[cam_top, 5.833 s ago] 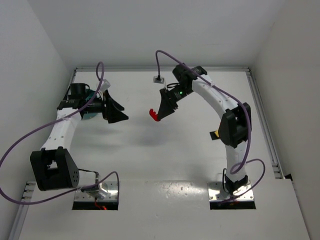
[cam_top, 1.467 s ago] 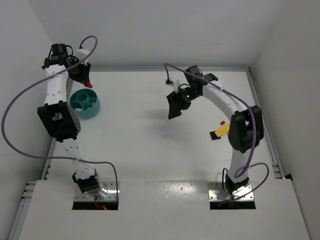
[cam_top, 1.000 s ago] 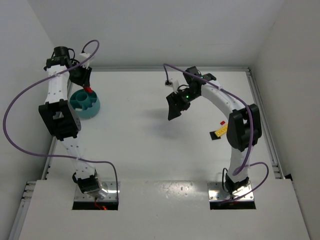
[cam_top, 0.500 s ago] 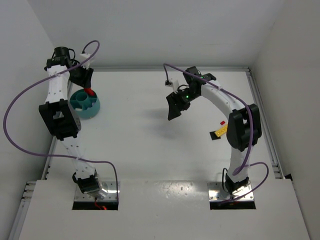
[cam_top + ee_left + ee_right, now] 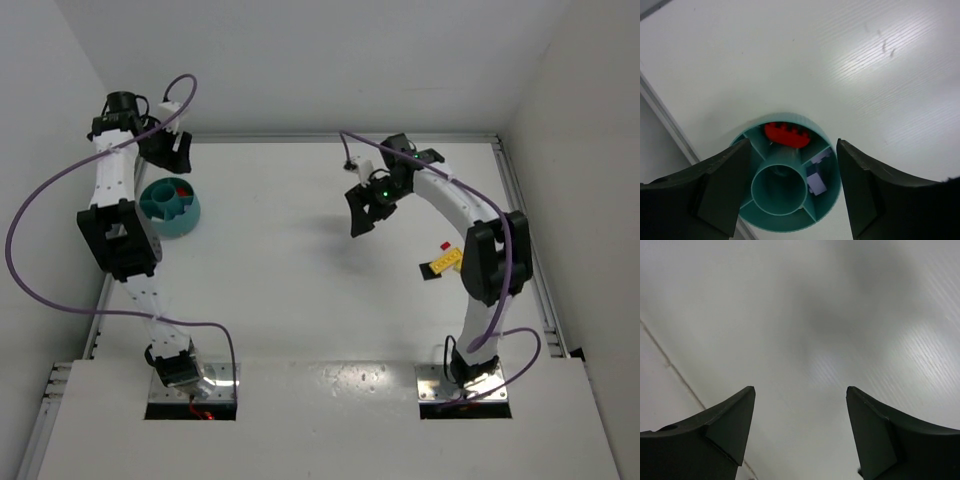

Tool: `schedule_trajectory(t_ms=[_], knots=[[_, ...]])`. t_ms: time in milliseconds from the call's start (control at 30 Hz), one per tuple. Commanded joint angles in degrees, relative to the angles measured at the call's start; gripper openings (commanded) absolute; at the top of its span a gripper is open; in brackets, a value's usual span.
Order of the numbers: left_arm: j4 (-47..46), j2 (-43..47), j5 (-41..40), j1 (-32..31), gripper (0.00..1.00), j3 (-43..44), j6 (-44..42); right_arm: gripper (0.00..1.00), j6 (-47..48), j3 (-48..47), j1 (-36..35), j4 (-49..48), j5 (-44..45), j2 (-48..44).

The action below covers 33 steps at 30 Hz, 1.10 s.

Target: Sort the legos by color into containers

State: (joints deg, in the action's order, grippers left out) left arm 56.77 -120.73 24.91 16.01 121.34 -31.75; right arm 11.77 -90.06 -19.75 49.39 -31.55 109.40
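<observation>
White bench (image 5: 280, 300): red brick (image 5: 786, 135) lies in teal bowl (image 5: 805, 223) beneath the wide-open, empty left hand (image 5: 795, 192); the right hand (image 5: 360, 222), likewise open and empty, should fetch a yellow brick (image 5: 447, 262) next.

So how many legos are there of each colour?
Red: 2 (red lego in the teal bowl, small red lego on the table)
Yellow: 2 (two yellow legos on the table)
Pale blue: 1 (pale blue lego in the bowl)
Total: at least 5 that show. The dark bit beside the yellow ones is too small to tell.
</observation>
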Motion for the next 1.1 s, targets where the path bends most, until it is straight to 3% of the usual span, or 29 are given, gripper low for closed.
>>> schedule_trajectory(t_ms=[0, 100, 267, 400, 567, 767, 1067], knots=[[-1.31, 8.39, 9.88, -0.72, 0.75, 0.4, 2.56, 0.74, -0.34, 1.99, 4.53, -1.57, 8.68, -5.16], [-3.41, 16.01, 15.16, -3.87, 0.75, -7.41, 3.62, 0.72, 0.61, 6.2, 8.75, -1.57, 18.06, -10.15], [-13.76, 28.31, 11.75, -12.3, 0.77, -27.42, 6.69, 0.71, 7.38, 15.42, 16.04, 1.15, 26.79, -16.91], [-20.2, 34.14, 12.36, -15.38, 0.79, -35.1, 11.52, 0.66, 9.41, 20.62, 19.38, -2.0, 31.63, -19.84], [-22.92, 36.87, 13.77, -17.67, 0.79, -39.42, 12.85, 0.55, 4.93, 20.1, 20.63, -8.86, 35.42, -16.25], [-23.64, 39.16, 12.63, -17.68, 0.79, -42.76, 12.32, 0.55, 5.98, 20.63, 21.15, -11.94, 34.8, -8.35], [-23.64, 39.16, 12.1, -17.68, 0.79, -43.29, 11.8, 0.55, 6.51, 23.51, 21.15, -16.07, 36.64, -4.38]])
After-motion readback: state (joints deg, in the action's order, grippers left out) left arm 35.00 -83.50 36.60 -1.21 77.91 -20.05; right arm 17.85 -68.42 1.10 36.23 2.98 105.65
